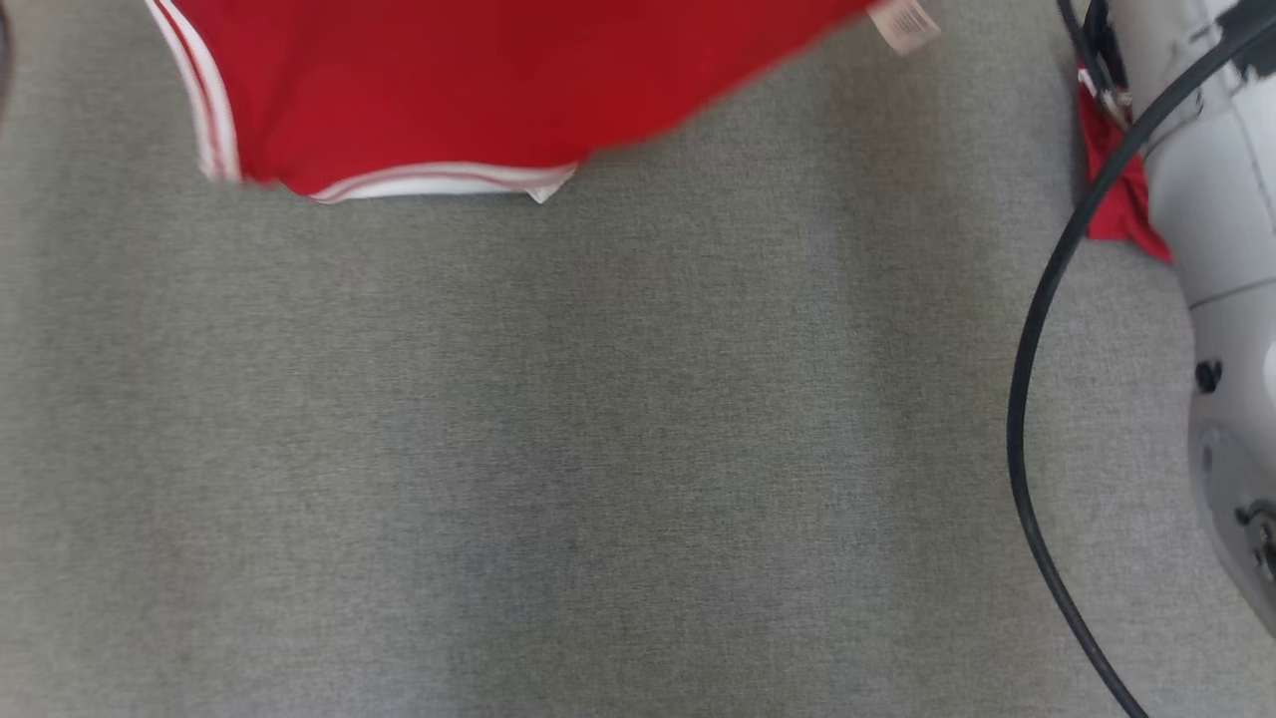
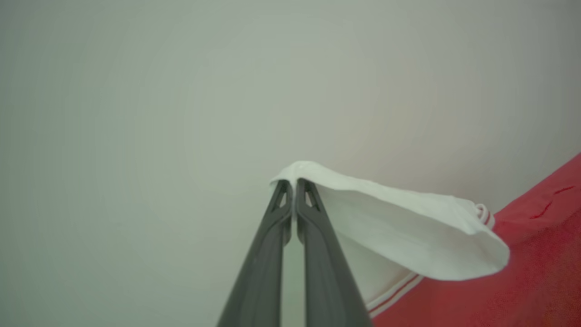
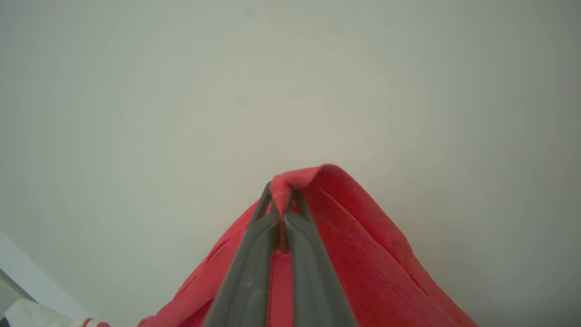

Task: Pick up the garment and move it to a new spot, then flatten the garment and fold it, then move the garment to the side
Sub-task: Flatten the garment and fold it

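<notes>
**Garment Clamped at Two Points**

Left gripper point(image 2: 294, 184): fingers closed on the garment point(image 2: 522, 272) at its white edge. In the head view, the red cloth with white-striped trim spans the top, above the grey woven surface point(image 1: 598, 449). A black cable point(image 1: 1037, 329) curves beside the pale forearm point(image 1: 1216, 249). Right gripper point(image 3: 281, 193): fingers closed on a red fold.

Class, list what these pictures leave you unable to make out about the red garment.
1. Head view: red garment blurred and cut off by the top edge; full shape unknown.
2. Head view: label print too blurred to read.
3. Head view: pale forearm covers the garment's right end.
4. Right wrist view: cloth drapes over the right hand, hiding how much is pinched.
</notes>
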